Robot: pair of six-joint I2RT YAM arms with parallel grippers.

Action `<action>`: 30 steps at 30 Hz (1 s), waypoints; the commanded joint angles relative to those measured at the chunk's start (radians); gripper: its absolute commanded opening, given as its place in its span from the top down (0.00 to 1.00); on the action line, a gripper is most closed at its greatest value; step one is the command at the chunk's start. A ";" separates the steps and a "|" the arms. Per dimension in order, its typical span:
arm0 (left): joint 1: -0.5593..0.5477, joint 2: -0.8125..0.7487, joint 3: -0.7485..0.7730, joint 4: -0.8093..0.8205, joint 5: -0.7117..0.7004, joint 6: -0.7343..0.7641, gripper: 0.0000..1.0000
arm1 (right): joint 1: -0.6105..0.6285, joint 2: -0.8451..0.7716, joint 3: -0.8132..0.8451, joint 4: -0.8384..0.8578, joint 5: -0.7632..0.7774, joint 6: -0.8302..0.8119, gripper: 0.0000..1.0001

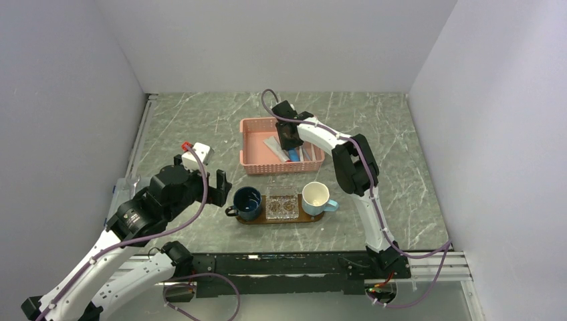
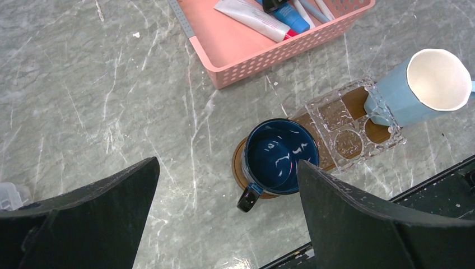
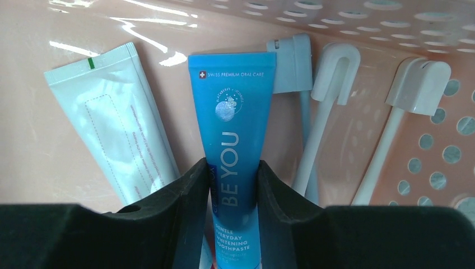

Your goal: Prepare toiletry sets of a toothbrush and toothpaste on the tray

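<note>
A blue toothpaste (image 3: 232,117) tube lies in the pink basket (image 3: 392,22) between a white tube (image 3: 120,129) and several white toothbrushes (image 3: 327,112). My right gripper (image 3: 232,168) reaches down into the basket (image 1: 253,144), and its black fingers press against both sides of the blue tube. The dark-brown tray (image 1: 284,221) sits near the table's front. My left gripper (image 2: 227,162) hangs open over bare table just left of the tray (image 2: 238,168), with nothing between its fingers.
On the tray stand a dark blue mug (image 1: 247,202), a clear dish (image 1: 281,206) and a light blue mug (image 1: 317,198). A small white box with a red part (image 1: 197,152) is mounted on my left wrist. Grey walls enclose the marble table.
</note>
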 commanded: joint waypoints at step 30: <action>0.018 -0.011 0.014 0.130 0.215 -0.049 0.01 | 0.147 -0.725 -0.326 0.223 -0.042 0.116 0.67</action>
